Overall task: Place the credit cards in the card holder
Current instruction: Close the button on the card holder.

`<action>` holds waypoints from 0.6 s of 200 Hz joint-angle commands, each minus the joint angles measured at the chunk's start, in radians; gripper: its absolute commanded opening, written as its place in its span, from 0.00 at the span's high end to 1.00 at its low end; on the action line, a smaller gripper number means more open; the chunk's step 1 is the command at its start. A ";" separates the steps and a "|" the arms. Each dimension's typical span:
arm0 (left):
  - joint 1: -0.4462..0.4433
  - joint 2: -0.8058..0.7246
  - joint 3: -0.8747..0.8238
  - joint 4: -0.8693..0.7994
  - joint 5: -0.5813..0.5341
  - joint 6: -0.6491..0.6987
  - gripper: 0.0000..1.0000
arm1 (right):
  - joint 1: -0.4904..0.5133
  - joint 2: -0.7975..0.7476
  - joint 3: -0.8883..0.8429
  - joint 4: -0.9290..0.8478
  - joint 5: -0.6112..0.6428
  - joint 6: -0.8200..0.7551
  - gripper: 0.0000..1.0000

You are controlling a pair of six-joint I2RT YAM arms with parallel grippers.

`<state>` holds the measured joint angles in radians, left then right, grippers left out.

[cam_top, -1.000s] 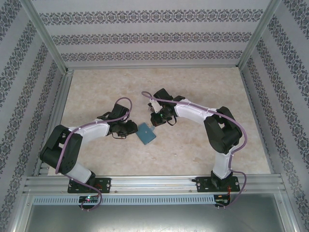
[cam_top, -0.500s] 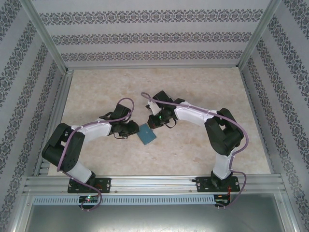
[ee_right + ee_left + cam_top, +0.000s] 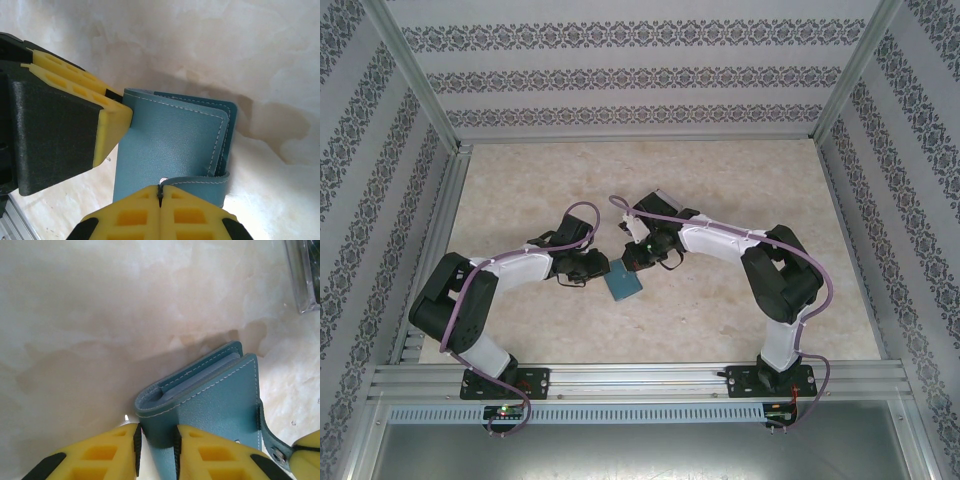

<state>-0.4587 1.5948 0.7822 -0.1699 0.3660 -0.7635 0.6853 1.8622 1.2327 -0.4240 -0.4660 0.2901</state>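
Patterned wallpaper covers the walls on three sides, with aluminium posts at the corners. My two bases are bolted to a slotted rail along the near edge. The table is a pale, marble-like beige with cloudy brown stains. It is bare around the spot where my arms meet.

My left arm and right arm both bend inward toward the middle of the table, each trailing a purple cable.

The card holder is between them, a teal-blue wallet with pale stitching. It is folded nearly shut, and blue-grey pocket pages show between its covers. A shadow falls on the table beside it, but I cannot tell whether it touches the surface.

My left gripper is clamped on the holder at its folded spine, one yellow finger on each side. My right gripper has its fingers pressed together, pinching the end of the closing strap. The strap wraps round the open edge and has a small metal snap.

In the left wrist view, a clear, grey-edged box lies on the table beyond the holder. It is apart from the holder and cut off by the frame's corner. Its contents are too blurred to make out.
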 commanded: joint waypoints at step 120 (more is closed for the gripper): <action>-0.014 0.013 0.026 0.007 -0.009 0.007 0.73 | 0.033 0.052 0.024 -0.032 0.026 -0.013 0.99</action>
<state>-0.4591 1.5963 0.7906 -0.1703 0.3656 -0.7635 0.7048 1.8938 1.2350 -0.4297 -0.4606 0.2890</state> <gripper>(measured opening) 0.266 0.065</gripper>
